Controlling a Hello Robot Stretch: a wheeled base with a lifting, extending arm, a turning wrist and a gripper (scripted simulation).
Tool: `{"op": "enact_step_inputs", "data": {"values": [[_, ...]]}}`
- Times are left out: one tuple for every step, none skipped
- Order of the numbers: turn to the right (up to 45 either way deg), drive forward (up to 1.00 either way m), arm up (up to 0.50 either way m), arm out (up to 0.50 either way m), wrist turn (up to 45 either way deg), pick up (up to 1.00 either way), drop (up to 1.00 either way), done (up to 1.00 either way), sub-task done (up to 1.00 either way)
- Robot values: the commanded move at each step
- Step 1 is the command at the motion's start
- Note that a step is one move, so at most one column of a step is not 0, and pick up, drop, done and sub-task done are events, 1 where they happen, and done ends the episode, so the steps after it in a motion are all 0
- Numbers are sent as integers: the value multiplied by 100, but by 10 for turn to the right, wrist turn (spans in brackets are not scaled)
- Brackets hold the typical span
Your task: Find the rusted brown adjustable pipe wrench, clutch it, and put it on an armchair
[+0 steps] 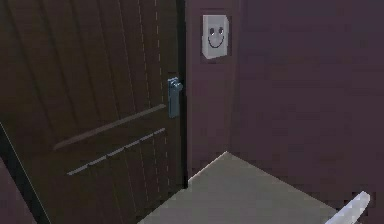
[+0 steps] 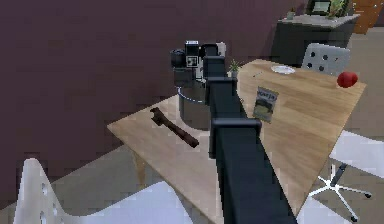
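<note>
Rusty-brown wrench (image 2: 172, 128) flat on pale wooden table (image 2: 300, 125); pincer (image 2: 183, 66) near grey cylindrical pot (image 2: 193, 108), cannot tell if holding anything.

Ahead, a shut dark door (image 1: 90, 100) and a white wall (image 1: 300, 90) box in a narrow strip of floor (image 1: 250, 190), while to the side the bench (image 2: 310, 120) lies bare around the wrench (image 2: 172, 128), with a grey pot (image 2: 195, 108) near it by the tool (image 2: 180, 62) and a white chair (image 2: 35, 195) at the near corner.

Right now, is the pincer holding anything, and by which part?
It cannot be told. The pincer has a grey pot standing behind it on the wooden table. The brown wrench lies on that table.
</note>
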Motion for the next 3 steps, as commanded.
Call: {"op": "enact_step_inputs", "data": {"values": [[0,0,-30,0,0,0,0,0,0],[0,0,0,0,0,100,0,0,0],[0,0,10,0,0,0,0,0,0]]}}
